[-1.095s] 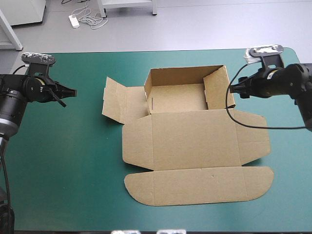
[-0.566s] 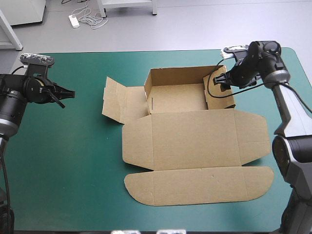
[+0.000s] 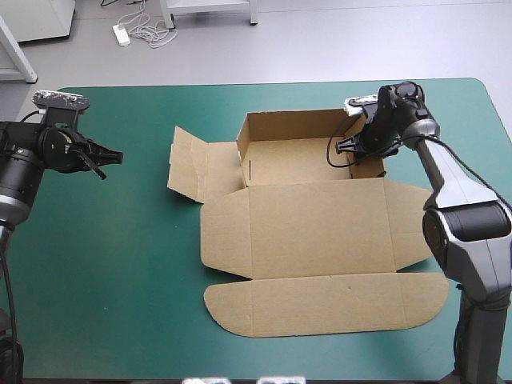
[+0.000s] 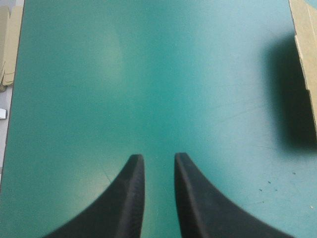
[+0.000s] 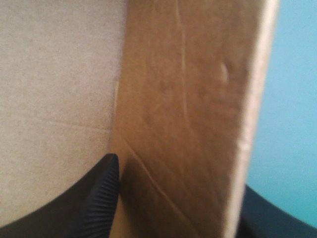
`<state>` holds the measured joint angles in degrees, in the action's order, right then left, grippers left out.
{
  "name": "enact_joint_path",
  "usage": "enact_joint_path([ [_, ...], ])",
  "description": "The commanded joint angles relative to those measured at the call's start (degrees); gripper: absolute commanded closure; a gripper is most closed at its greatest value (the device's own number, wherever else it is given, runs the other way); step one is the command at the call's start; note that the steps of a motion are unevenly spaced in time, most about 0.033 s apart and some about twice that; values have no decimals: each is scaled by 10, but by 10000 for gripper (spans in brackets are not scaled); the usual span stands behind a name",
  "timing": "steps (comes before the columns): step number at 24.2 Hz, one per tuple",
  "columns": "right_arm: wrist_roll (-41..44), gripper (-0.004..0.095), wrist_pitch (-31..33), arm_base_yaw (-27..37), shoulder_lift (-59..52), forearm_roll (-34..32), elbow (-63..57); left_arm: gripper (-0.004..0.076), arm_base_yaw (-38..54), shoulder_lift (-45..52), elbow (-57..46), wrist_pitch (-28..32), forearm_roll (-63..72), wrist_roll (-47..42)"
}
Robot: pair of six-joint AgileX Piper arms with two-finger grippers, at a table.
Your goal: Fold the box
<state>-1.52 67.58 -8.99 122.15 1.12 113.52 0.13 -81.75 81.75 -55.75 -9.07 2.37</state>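
Right gripper (image 3: 346, 149): jaws spread astride the box's (image 3: 320, 232) raised right wall (image 5: 188, 99), one side inside and one outside, not pinching it yet. That wall runs near-to-far. The box sits mid-worktop (image 3: 120, 264), lid flat toward the near edge. Left gripper (image 3: 112, 156): jaws slightly parted, well apart from the box.

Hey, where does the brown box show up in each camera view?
High view: the box lies mid-table, its raised walls toward the far edge.
Left wrist view: only its edge, ahead and aside of the left gripper.
Right wrist view: its wall between the jaws of the right gripper.
Shared landmark: the teal-green cover.
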Motion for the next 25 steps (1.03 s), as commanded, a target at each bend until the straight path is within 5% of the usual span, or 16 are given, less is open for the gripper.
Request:
enact_joint_path([
  [1, -4, 650, -24, 1, -25, -6, 20, 566, -3, 22, 15, 21, -3, -4],
  [4, -14, 926, -32, 1, -27, -6, 21, 566, -3, 22, 15, 20, -3, -4],
  [12, -16, 921, -38, 6, -89, 3, 43, 566, 35, 22, 7, 80, 32, -7],
  [20, -97, 921, -59, 73, -190, 211, 43, 566, 169, 10, -64, 151, 224, 54],
  [25, -115, 921, -81, 81, -265, 246, 43, 567, 186, -38, -114, 170, 411, 170],
])
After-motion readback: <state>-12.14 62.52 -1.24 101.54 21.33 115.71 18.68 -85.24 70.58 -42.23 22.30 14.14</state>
